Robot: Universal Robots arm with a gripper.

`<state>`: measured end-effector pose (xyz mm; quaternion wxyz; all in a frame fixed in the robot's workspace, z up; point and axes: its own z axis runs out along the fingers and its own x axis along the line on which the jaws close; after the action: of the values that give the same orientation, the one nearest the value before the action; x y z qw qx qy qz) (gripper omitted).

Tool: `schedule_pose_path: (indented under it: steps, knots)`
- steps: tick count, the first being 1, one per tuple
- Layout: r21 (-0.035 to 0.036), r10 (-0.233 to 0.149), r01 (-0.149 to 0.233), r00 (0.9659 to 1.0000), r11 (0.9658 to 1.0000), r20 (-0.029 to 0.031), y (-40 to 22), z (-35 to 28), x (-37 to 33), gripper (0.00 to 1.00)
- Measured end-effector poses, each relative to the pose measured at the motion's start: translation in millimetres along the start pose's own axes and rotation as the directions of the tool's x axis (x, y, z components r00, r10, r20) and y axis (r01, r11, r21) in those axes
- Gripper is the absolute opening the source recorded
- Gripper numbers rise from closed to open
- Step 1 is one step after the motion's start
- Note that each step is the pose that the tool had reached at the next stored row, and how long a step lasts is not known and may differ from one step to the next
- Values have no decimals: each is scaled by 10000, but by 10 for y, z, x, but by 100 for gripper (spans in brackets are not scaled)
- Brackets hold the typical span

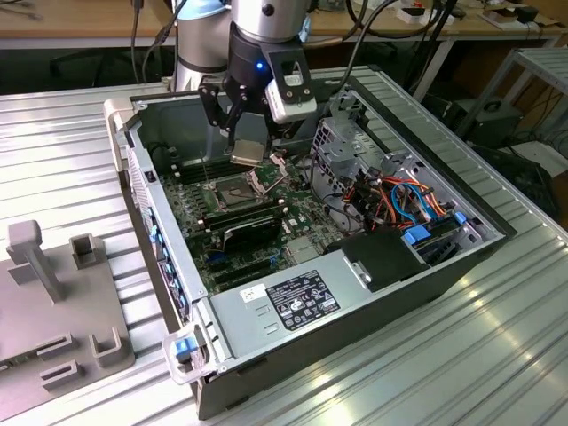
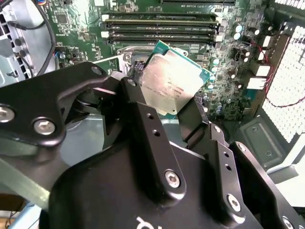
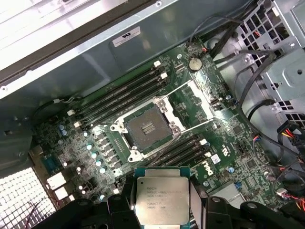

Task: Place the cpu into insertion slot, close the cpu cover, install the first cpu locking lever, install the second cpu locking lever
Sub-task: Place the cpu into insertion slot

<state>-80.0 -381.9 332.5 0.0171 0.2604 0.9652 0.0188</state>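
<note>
While gripper hangs over green board, fingers clamp cpu by opposite edges, chip right between tips, metal face showing in first wrist view. Insertion slot lies uncovered below, apart from chip.

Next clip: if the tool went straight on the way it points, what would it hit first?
Shut on the cpu, the tool points down at the board. Probably the cpu would meet the insertion slot, or the raised cpu cover beside it; depth is unclear.

cpu in hand, above insertion slot; slot between memory slots
</note>
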Motion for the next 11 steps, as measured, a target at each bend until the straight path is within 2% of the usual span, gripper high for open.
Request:
schedule_pose_path:
  steps: [2, 7, 9, 11]
  knots:
    - [3, 72, -72, 10000, 10000, 3, 21, 23, 7, 55]
    - [16, 714, -714, 9974, 9974, 33, 41, 82, -8, 55]
    - [26, 1213, -1213, 9926, 9926, 56, 47, 134, -21, 55]
    - [30, 1442, -1442, 9895, 9895, 68, 49, 164, -27, 55]
